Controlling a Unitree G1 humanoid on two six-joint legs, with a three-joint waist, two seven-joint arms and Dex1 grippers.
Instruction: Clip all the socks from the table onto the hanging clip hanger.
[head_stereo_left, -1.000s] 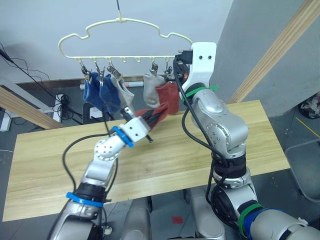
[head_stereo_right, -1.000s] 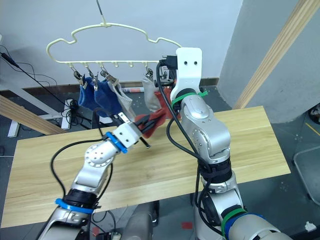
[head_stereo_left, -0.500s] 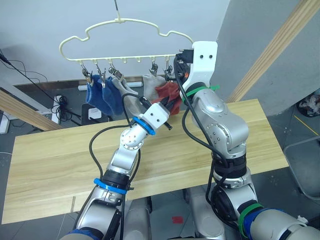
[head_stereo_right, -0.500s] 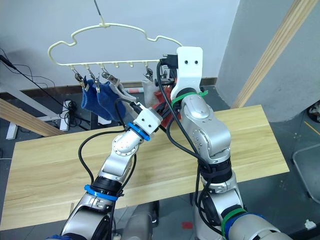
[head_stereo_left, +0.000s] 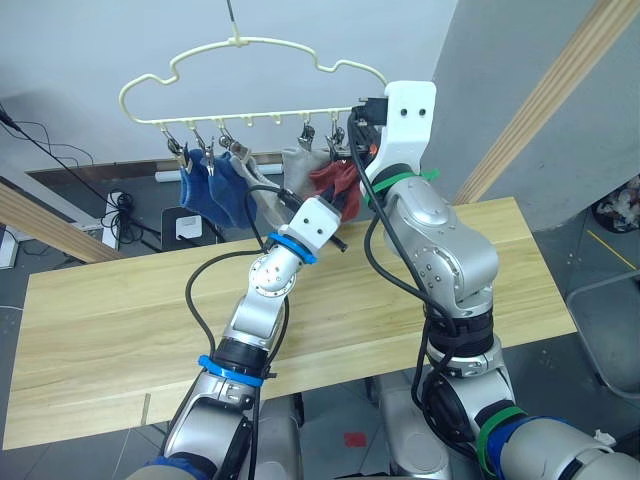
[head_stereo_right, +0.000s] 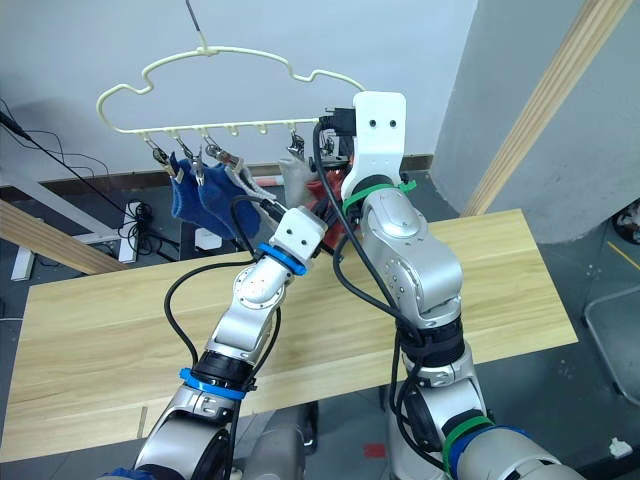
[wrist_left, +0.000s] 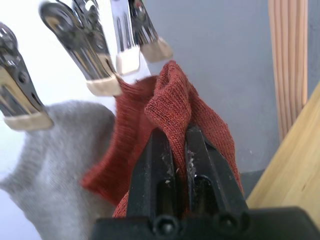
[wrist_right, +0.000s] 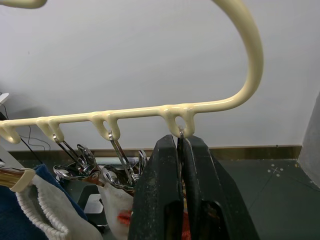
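Socks are the matter in hand, and the nearest is the rust-red sock (wrist_left: 175, 107) pinched between the closed fingers of the left gripper (wrist_left: 179, 150), its folded cuff held just below the pale tips of the metal clips (wrist_left: 127, 35). A grey sock (wrist_left: 47, 145) hangs beside it from a neighbouring clip. Farther up, the right gripper (wrist_right: 178, 150) is closed on the wire of the end clip under the clip hanger (wrist_right: 150, 111). On the far side of the rail two blue socks (head_stereo_left: 215, 190) are already clipped, and the table (head_stereo_left: 120, 300) below carries no sock.

A slip could be expected here: the cuff is thick and folded, so it may be pushed aside by the clip tips rather than taken between them, or the hanger may be swung away by the push.

Compared with a second ago, the left arm has been raised and the red sock carried from low in front of the hanger up to the clips, while the right gripper has stayed at the end clip.
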